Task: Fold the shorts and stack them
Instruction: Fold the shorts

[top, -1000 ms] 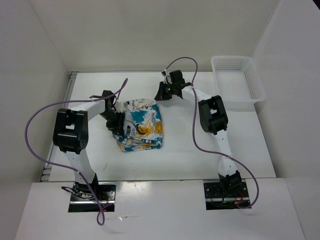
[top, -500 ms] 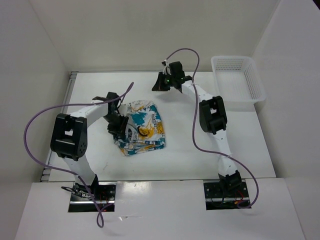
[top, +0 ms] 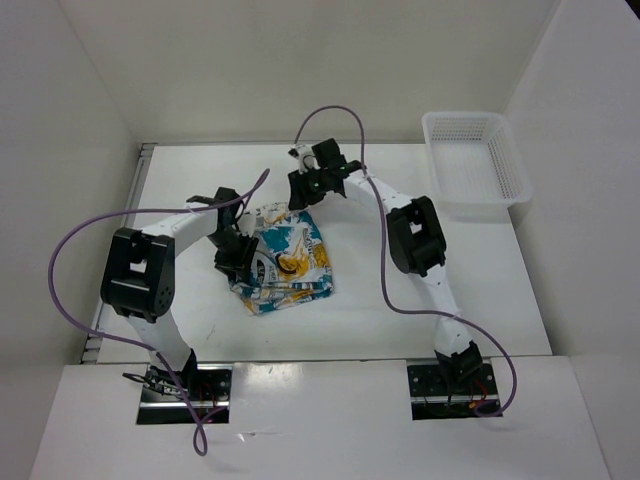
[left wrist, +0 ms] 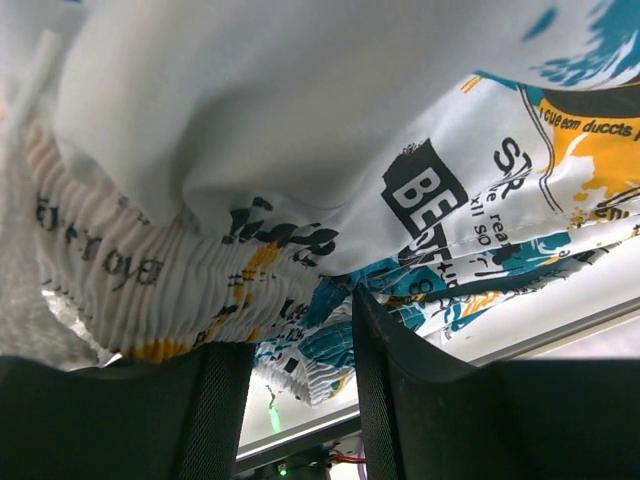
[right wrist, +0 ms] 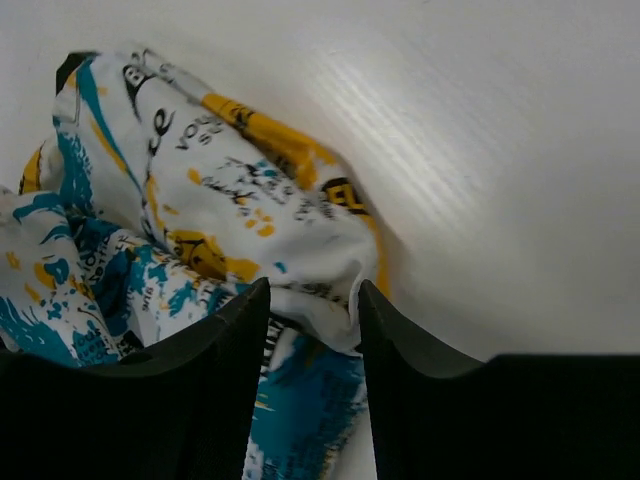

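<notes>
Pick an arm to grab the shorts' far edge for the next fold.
Probably right: the right gripper is open, poised over the far edge of the shorts. The left gripper, also open, is buried under bunched fabric at the waistband.

The soft white fabric shorts [top: 285,255] carry a busy print of teal splashes, yellow-orange patches and black lettering, with one boxed black word set in white letters. Their gathered waistband [left wrist: 150,300] is white with black script and orange spots. The rectangular white plastic mesh basket [top: 478,160] shows a fine grid of holes. The flat white counter [top: 350,320] is plain. The left arm [top: 140,270] and right arm [top: 415,235] are white with black joints and trail purple cables [top: 52,272]. The left claw [left wrist: 295,335] and right claw [right wrist: 313,295] are black.
</notes>
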You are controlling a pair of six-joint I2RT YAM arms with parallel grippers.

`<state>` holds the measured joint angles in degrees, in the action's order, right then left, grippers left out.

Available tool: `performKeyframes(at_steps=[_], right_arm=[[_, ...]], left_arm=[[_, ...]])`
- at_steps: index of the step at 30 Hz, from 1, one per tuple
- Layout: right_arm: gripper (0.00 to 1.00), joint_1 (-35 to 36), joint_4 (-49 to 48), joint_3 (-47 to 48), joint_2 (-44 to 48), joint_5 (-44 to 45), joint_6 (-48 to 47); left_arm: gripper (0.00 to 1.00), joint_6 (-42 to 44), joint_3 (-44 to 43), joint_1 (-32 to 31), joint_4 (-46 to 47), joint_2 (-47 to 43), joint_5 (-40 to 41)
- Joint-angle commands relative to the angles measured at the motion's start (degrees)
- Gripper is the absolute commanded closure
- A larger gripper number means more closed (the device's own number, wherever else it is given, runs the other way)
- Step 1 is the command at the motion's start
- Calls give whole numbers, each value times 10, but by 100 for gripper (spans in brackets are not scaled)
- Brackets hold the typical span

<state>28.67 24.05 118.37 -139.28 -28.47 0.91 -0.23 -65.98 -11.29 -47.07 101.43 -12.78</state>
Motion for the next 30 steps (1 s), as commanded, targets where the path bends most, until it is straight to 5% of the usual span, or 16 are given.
performKeyframes(at_steps=[1, 9, 22, 30], right_arm=[[52, 39, 30, -11, 55, 15, -64], [38, 52, 11, -108, 110, 61, -76], [36, 52, -7, -216, 205, -19, -96], [39, 52, -7, -221, 178, -14, -96]], left_arm=[[51, 2, -4, 8, 7, -9, 10], [50, 2, -4, 27, 13, -4, -8], [50, 2, -4, 27, 24, -4, 2], [50, 2, -21, 27, 24, 20, 7]])
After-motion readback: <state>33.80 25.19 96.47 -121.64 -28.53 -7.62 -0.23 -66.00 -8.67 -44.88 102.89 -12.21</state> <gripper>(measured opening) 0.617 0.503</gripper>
